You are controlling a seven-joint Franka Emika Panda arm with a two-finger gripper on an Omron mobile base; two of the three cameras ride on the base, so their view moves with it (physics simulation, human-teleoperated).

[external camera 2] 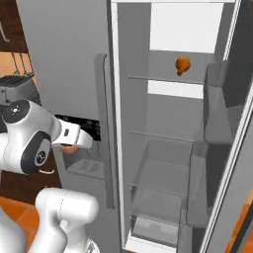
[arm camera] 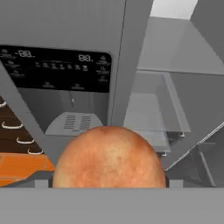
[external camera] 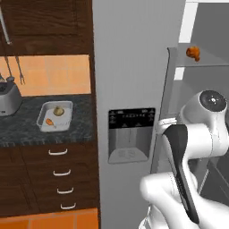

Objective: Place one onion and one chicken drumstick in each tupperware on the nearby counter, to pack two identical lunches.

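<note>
While one tupperware (external camera: 55, 116) on the counter (external camera: 27, 129) already holds an onion (external camera: 58, 110) and a drumstick (external camera: 50, 121), your gripper (arm camera: 109, 186) pinches the second onion (arm camera: 109, 157) with wide jaws before the fridge (external camera 2: 163, 148). You must still pack it and fetch the other drumstick (external camera 2: 182, 65) from the shelf.

Both base views look forward over the arm at the fridge (external camera: 134, 67); the hand view faces its dispenser (arm camera: 57, 70) close up.
</note>
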